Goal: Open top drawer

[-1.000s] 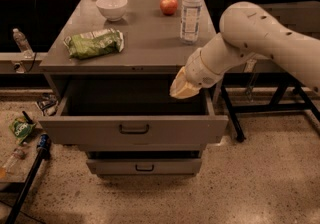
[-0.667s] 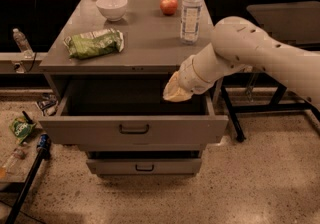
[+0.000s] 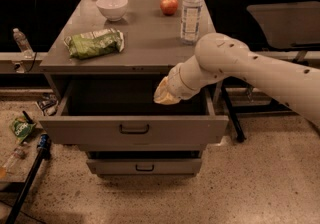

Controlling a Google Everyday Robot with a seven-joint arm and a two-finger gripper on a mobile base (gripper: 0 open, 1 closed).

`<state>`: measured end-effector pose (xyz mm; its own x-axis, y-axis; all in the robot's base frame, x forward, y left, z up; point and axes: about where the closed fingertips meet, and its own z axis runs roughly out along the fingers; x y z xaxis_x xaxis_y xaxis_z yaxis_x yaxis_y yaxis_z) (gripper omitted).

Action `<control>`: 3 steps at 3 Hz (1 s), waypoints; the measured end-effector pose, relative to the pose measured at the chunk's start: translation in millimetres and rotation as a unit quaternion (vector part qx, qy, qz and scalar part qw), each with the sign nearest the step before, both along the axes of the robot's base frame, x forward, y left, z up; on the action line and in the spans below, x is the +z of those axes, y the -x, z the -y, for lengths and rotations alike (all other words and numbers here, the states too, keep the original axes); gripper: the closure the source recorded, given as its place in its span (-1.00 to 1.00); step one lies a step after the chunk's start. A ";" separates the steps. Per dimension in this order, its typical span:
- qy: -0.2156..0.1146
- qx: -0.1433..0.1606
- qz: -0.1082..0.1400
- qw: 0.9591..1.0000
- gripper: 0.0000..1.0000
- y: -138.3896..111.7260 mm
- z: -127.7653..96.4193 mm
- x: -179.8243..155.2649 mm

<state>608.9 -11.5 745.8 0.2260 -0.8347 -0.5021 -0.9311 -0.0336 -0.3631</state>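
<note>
Camera view: claw (image 3: 165, 96) above open top drawer (image 3: 100, 129), contact unclear.

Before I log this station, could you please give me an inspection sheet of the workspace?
Surface: grey cabinet top, partly occupied.
Job's things: top drawer pulled out, interior dark; lower drawer beneath it.
Clutter: bowl, apple, water bottle, green bag on top; green packet on floor, left.
Gripper: gripper over the open drawer's right half, arm entering from the right.
Cables: possibly a thin dark cord left of the cabinet.
Surroundings: speckled floor; dark table at right.
</note>
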 end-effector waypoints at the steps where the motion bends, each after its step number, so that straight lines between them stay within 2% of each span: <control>1: 0.004 0.004 -0.037 0.999 1.00 -14.2 -10.5 -38.9; 2: 0.008 0.009 -0.054 0.998 1.00 -21.5 -16.2 -56.4; 3: 0.014 0.013 -0.079 0.997 1.00 -18.0 -20.4 -79.5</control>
<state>626.8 8.9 666.3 0.1677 -0.8433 -0.5106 -0.9754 -0.0668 -0.2100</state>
